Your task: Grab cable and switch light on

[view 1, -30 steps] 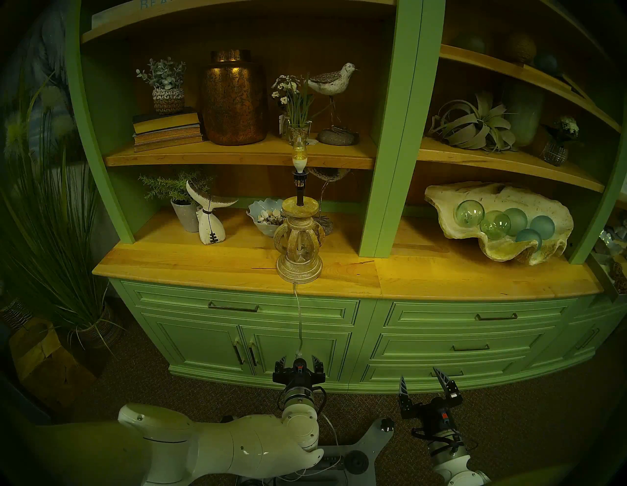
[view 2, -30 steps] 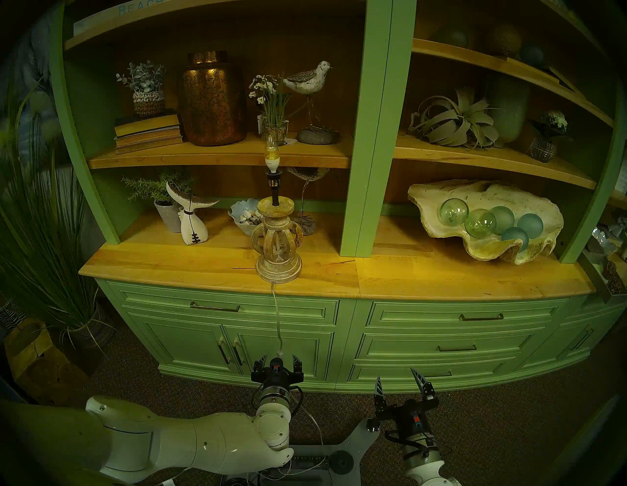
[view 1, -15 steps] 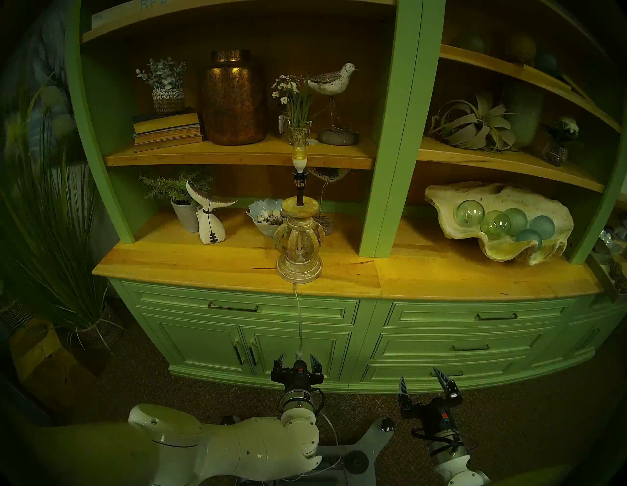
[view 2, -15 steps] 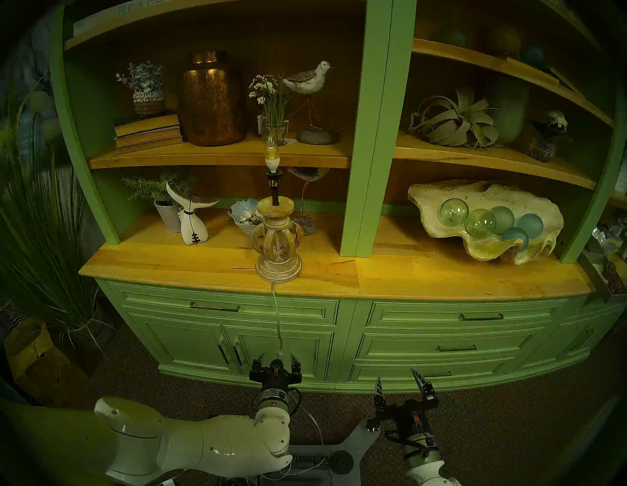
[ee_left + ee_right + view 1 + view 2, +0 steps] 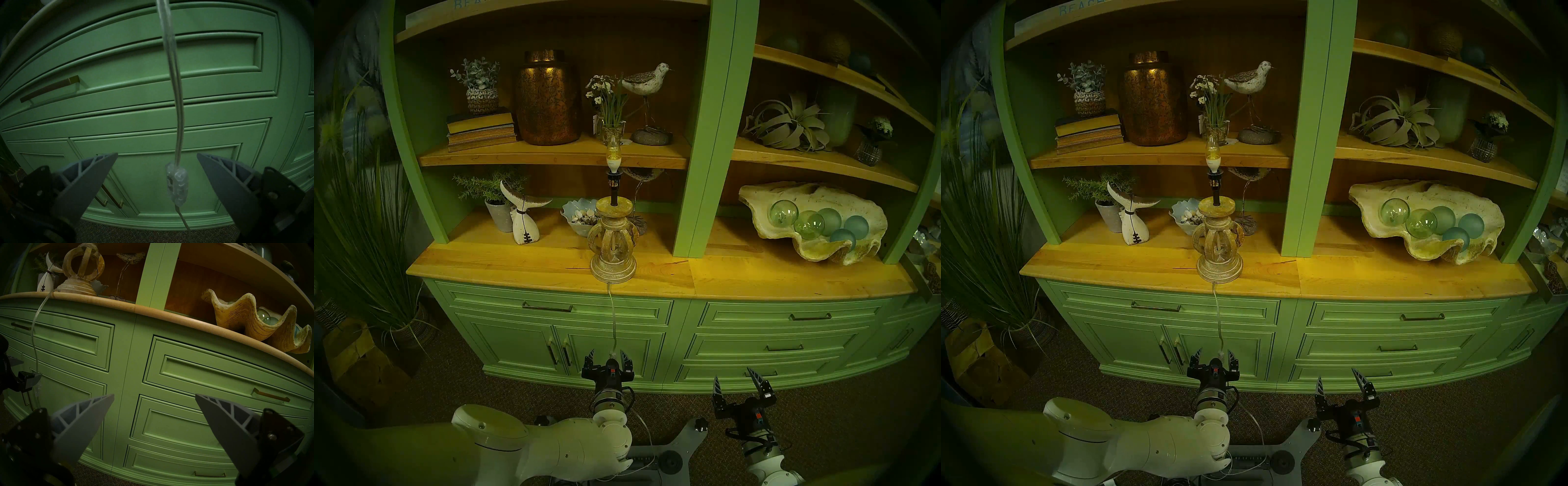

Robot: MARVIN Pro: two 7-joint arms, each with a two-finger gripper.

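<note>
Cable (image 5: 171, 81) hangs from the lamp (image 5: 613, 237) on the wooden counter (image 5: 517, 261), down the green cabinet front (image 5: 220, 118); its clear switch block (image 5: 177, 184) dangles between the left gripper (image 5: 157, 162)'s wide-open jaws, untouched. Farther right, the right gripper (image 5: 154, 404) hovers, also spread open and empty.
</note>
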